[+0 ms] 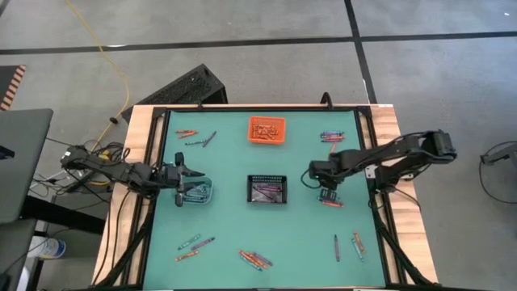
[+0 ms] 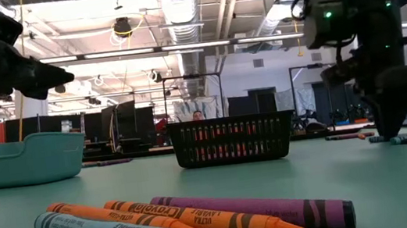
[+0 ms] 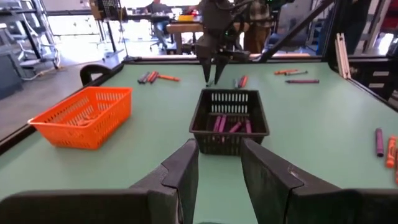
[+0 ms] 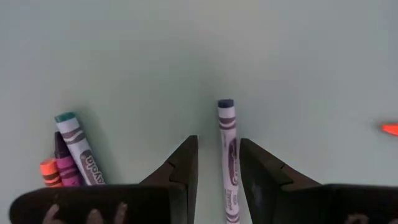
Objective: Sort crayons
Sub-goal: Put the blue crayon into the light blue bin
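My right gripper (image 1: 327, 192) points down at the table, right of the black bin. It is open, and its fingers stand on either side of a purple crayon (image 4: 227, 155) that lies flat on the green mat. Three more crayons (image 4: 68, 155) (teal, purple, orange) lie close beside it. My left gripper (image 1: 182, 173) is open and empty, and hovers above the teal bin (image 1: 198, 192), pointing toward the black bin (image 3: 229, 119). Other crayons lie in small groups on the mat: far left (image 1: 194, 136), far right (image 1: 331, 136), near left (image 1: 194, 245), near middle (image 1: 255, 259), near right (image 1: 349, 245).
The orange bin (image 1: 266, 129) stands at the far middle with orange crayons inside. The black bin (image 1: 267, 188) in the middle holds purple crayons. The teal bin holds several crayons. A raised black frame (image 1: 367, 162) edges the mat. Four crayons (image 2: 194, 221) lie close to the low camera.
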